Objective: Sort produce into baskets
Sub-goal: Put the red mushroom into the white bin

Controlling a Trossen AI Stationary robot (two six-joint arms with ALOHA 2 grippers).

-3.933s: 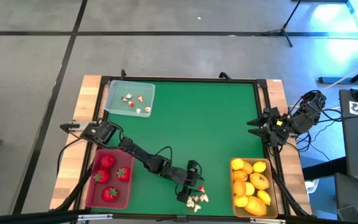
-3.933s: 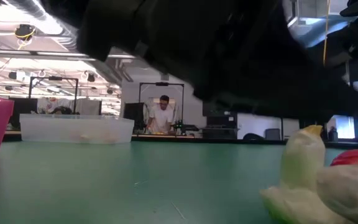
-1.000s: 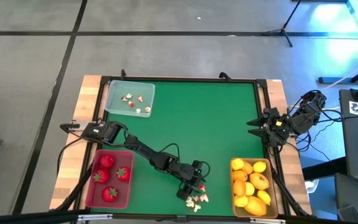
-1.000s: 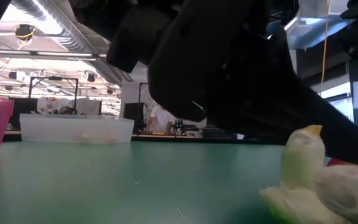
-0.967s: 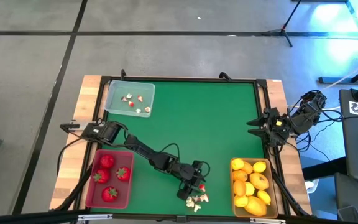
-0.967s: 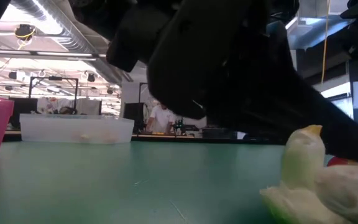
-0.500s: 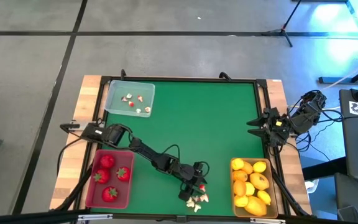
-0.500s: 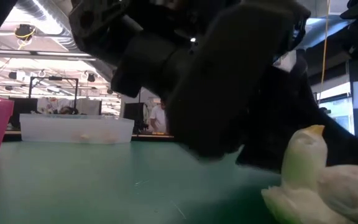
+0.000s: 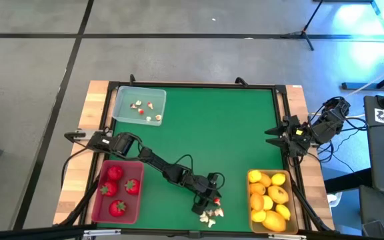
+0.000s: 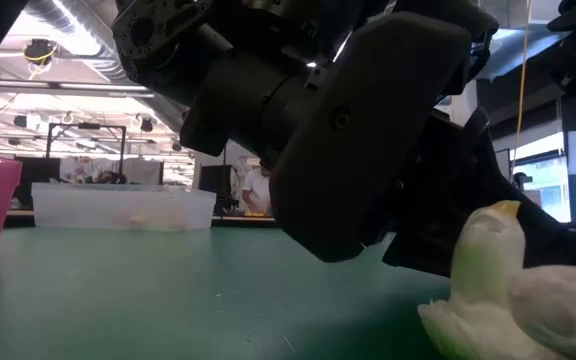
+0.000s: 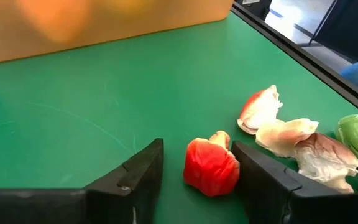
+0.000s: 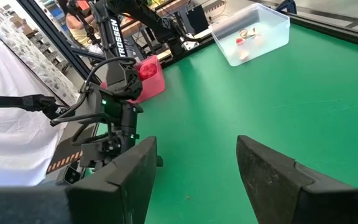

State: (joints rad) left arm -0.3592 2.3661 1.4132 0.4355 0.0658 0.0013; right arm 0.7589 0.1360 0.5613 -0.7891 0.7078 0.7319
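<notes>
Left claw [image 11: 197, 168] half open, straddling red bit [image 11: 211, 167], not gripping

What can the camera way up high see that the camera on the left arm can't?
Only the high view shows the clear tray, the red tray of tomatoes, and the right gripper waiting open at the table's right edge. Only the left wrist view shows the left gripper open, its fingers either side of a small red bit. Both show the yellow tray and the pile of pale bits.

Grey floor [image 9: 32, 73] (dark seams), bright workshop behind.
</notes>
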